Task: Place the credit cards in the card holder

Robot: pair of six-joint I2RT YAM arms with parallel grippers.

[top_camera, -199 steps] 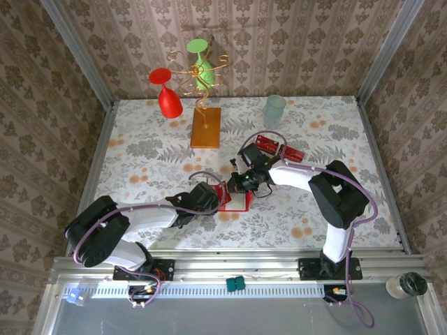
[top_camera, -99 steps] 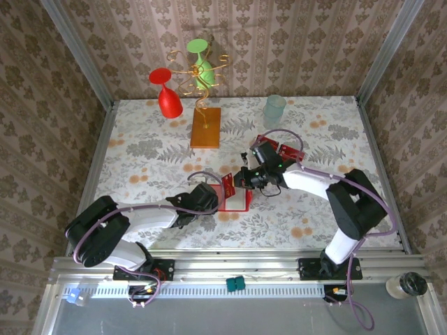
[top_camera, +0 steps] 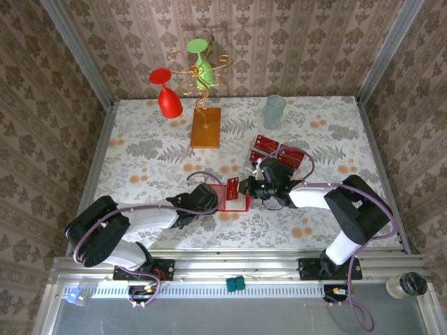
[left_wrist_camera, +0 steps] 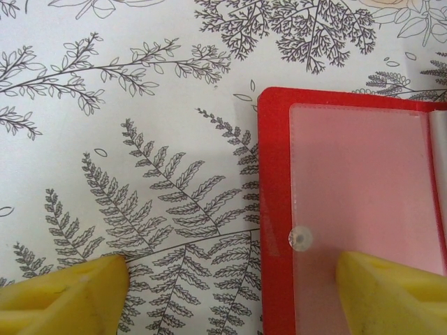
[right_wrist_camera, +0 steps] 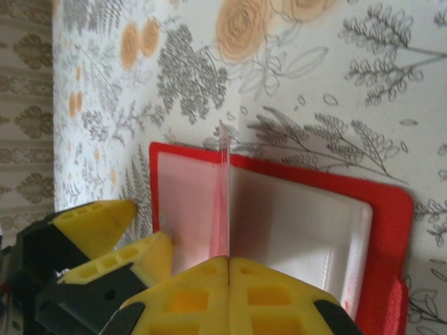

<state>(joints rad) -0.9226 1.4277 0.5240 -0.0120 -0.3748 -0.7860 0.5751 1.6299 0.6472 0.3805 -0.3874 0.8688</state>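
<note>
Right tool (right_wrist_camera: pixel 228 261), clenched on an edge-on credit card (right_wrist_camera: pixel 223 199), hangs over the open card holder (right_wrist_camera: pixel 300 223) along its fold — left tool (left_wrist_camera: pixel 227 271) spread, straddling its edge.

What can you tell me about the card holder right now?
The card holder lies open and flat on the floral table. It has a red cover, pale pinkish plastic-looking pockets inside, and a small snap stud near one edge. The open left pincer straddles that edge; the right pincer holds a credit card edge-on over its middle.
</note>
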